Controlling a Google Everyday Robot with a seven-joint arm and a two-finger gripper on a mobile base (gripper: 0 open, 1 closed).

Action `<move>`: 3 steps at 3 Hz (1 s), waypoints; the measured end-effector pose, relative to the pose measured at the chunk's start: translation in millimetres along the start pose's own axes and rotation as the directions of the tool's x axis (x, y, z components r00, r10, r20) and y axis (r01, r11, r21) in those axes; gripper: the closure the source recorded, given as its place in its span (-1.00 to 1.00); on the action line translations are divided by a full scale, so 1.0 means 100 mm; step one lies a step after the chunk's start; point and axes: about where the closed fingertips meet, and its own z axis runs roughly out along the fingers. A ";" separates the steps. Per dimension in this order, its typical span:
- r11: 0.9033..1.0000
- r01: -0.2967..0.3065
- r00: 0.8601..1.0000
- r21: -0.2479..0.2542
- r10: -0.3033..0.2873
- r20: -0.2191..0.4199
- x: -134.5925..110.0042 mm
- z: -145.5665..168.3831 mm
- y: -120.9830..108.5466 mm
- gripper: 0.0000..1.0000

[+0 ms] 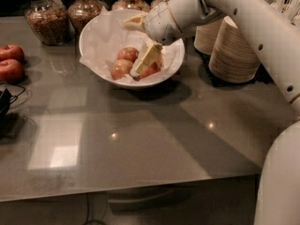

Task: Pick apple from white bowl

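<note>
The grey counter [140, 139] is the biggest thing here, glossy under the lights. My white arm [255, 29] comes in from the right edge and bends toward the far edge, past the stacks of tan bowls [234, 55] at the far right corner. The white bowl [136, 84] sits near the middle of the far edge, lined with crinkled white paper [101, 39]. Glass jars [47, 18] of brownish stuff stand along the far edge to its left. My pincer [144, 61] points down into the bowl, its cream tip among the fruit (whether it is spread or pinching anything I cannot tell). The apple [120, 70], yellow-tan with a red blush, lies in the bowl just left of that tip. A redder apple [151, 71] lies just right of the tip, and a third apple [127, 54] lies behind. Two deep-red apples [10, 71] rest at the left edge, well apart from the bowl.
</note>
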 end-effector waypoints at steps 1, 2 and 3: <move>1.000 0.002 1.000 0.001 -0.002 -0.005 0.00 0.00 0.00 -0.68; 1.000 0.005 1.000 0.006 -0.005 -0.009 0.00 -0.02 0.00 -0.68; 1.000 0.000 1.000 0.011 0.000 -0.011 0.04 -0.02 0.04 -0.54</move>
